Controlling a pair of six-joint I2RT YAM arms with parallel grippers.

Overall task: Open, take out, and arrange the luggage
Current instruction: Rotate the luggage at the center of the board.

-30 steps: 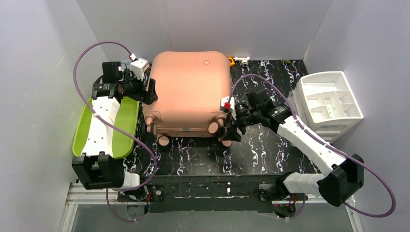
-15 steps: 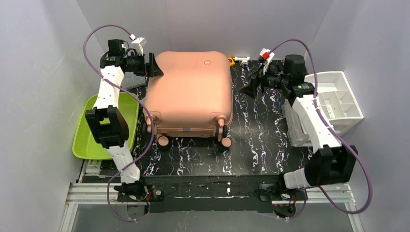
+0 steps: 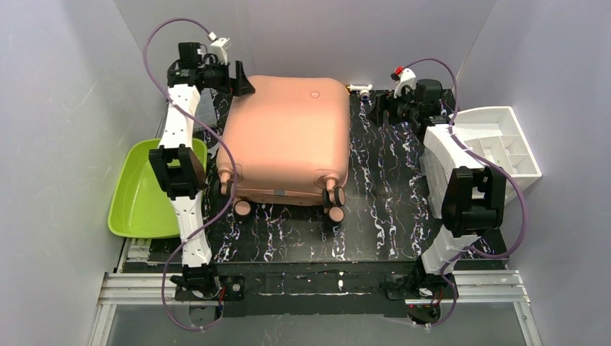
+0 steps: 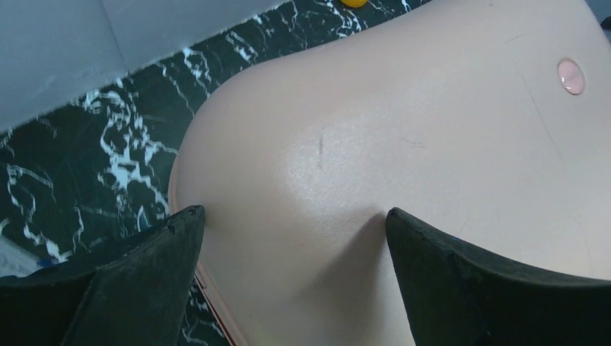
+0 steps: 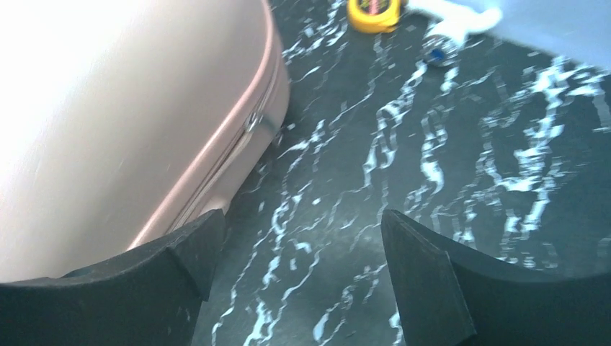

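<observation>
The pink suitcase (image 3: 284, 137) lies flat and closed in the middle of the black marbled table (image 3: 389, 216), with its wheels toward 6 o'clock. My left gripper (image 3: 238, 78) is at the suitcase's 11 o'clock corner. In my left wrist view its fingers (image 4: 144, 274) stand wide apart over the rounded shell, holding nothing; I cannot tell whether they touch it. My right gripper (image 3: 378, 112) is at about 2 o'clock from the suitcase, just beside its right wall. It is also spread wide and empty, with bare table between the fingers (image 5: 425, 274). A small yellow thing (image 5: 375, 14) lies beyond at 12 o'clock. A green tray (image 3: 137, 194) sits at 9 o'clock and a white organizer (image 3: 497, 144) at 3 o'clock.
</observation>
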